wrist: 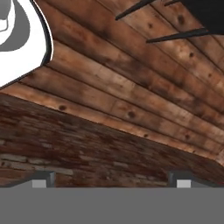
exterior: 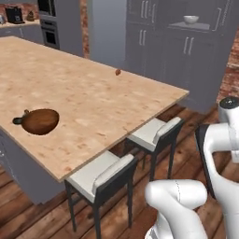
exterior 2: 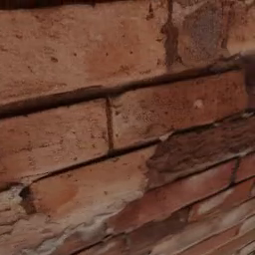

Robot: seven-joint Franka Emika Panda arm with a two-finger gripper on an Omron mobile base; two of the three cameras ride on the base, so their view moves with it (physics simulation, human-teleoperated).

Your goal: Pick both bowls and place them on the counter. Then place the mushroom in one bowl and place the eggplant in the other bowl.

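My fingertips rise as two small grey nubs at the bottom of the hand view, spread wide apart and released, with nothing between them. My gripper faces a wooden plank floor and a strip of brick wall running across the lower half of that frame.

In the left base view, nearest to me at the bottom centre stand two stools with pale seats and dark legs, tucked along the counter's near edge. The counter spreads tan and broad across the left and middle of the frame. On it at the left edge sits the reddish-brown wooden bowl, and the eggplant lies touching its left side. Farther back, near the counter's far edge at upper centre, rests the mushroom, well apart from the bowl. Farthest off, at the upper right, the pale speckled bowl stands on the grey shelf of the tall cupboard.

The right base view faces a brick wall close up.
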